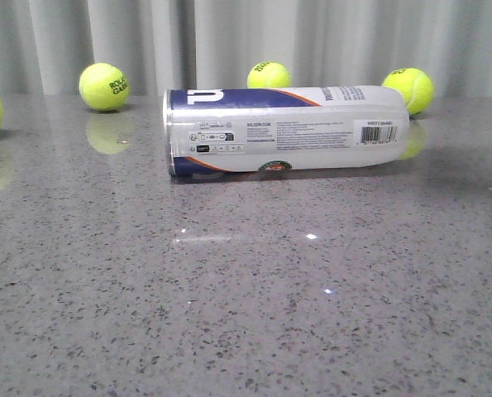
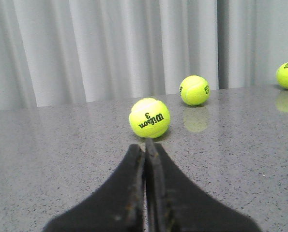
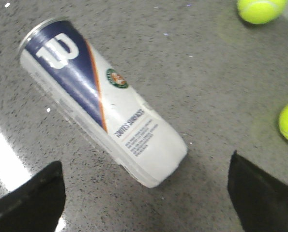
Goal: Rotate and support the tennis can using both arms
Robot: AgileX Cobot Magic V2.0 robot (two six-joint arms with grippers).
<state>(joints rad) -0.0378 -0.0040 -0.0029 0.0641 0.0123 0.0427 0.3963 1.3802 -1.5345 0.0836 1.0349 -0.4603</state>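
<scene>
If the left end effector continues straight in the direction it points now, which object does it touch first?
Probably the Wilson tennis ball. In the left wrist view the left end effector, its fingers pressed together, aims almost directly at it, with only bare table between. The exact gap is hard to judge.

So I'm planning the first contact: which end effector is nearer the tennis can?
Right. The right end effector, open, hovers over the tennis can. The left end effector, shut, faces a Wilson tennis ball; no can in its view.
</scene>
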